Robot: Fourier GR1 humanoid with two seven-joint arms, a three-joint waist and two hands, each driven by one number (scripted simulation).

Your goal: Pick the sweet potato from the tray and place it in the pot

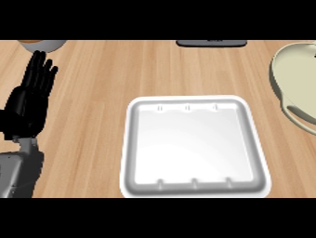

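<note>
Sweet potato is not seen on the white rectangular plastic tray [195,183]. A dark shape, possibly it, is noted at two o'clock by the cream oval pot [294,95]; placement is judged near done. Left hand [30,100], nine o'clock, rests spread.

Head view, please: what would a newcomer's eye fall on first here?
The white tray dominates the middle of the wooden counter, and nothing lies in it. At the right edge sits the cream pot, with something dark brown showing at its upper right, partly cut off. On the left, the black left hand rests open, fingers up.
</note>
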